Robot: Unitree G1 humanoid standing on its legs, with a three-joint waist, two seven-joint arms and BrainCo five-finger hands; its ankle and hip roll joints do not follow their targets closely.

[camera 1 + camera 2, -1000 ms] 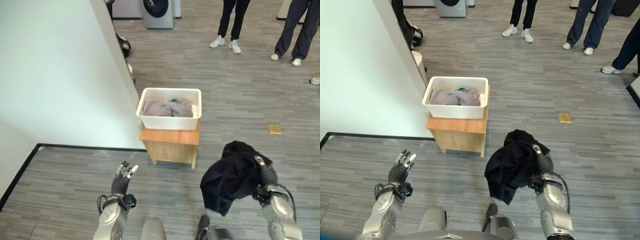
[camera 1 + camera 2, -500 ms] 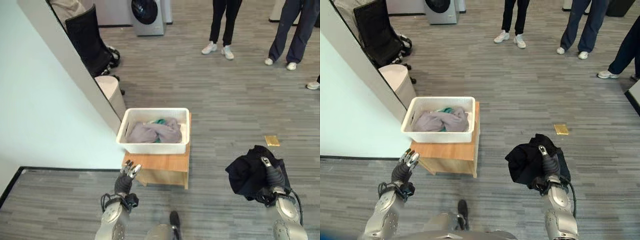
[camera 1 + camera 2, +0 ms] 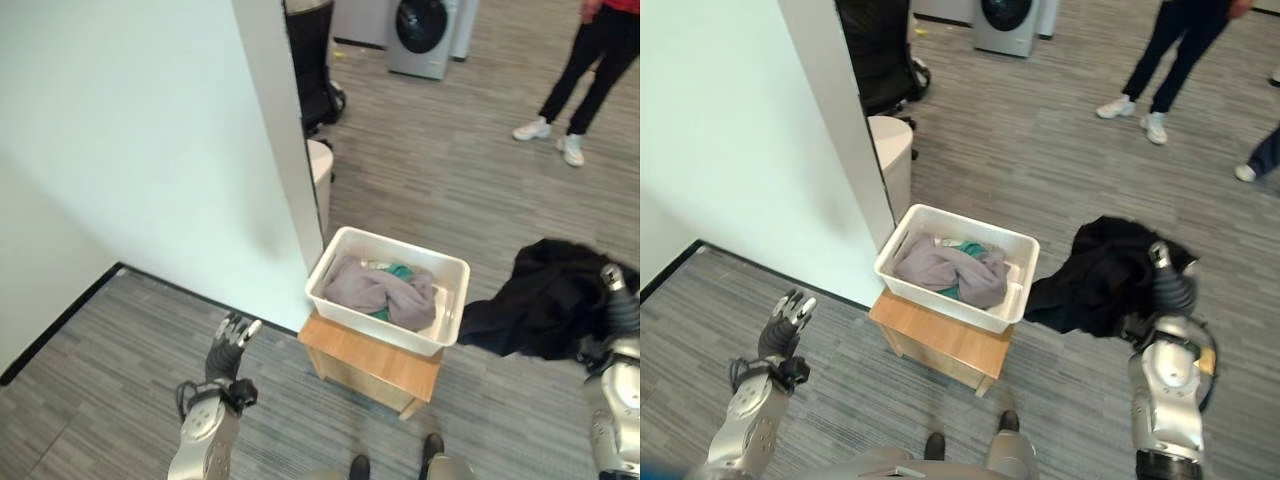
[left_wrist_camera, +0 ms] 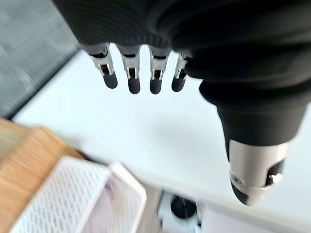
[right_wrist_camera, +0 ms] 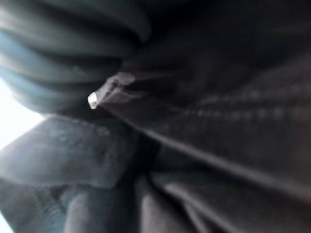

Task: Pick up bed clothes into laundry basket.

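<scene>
Garment, black (image 3: 1102, 278): one bundle, draped over and bunched around your right hand (image 3: 1170, 288), its loose edge hanging toward the basket side. The hand's fingers are mostly buried in the cloth, so you cannot tell from the eye views how they are set; the right wrist view gives dark folds pressed close against the ribbed cover.

Laundry basket, white (image 3: 446, 331): just beside the trailing edge of the garment, on the inner side of your right hand and lower than it. Contents already in: a grey cloth (image 3: 375, 290) and something green (image 3: 398, 271) under it.

Stand, wooden (image 3: 356, 357): carries the basket.

Left hand (image 3: 228, 343): fingers straight and relaxed, holding nothing (idle, well apart from the basket on its far side).

Step in hand, by your judgement: carry stage, garment lifted but not yet over the rim. Next move calls for bringing your right hand across until the bundle hangs above the basket opening, then letting go; watch that the trailing edge clears the near rim rather than draping over it.

Surroundings: white partition (image 3: 150, 150), washing machine (image 3: 428, 30), a person's legs (image 3: 575, 75) beyond.
</scene>
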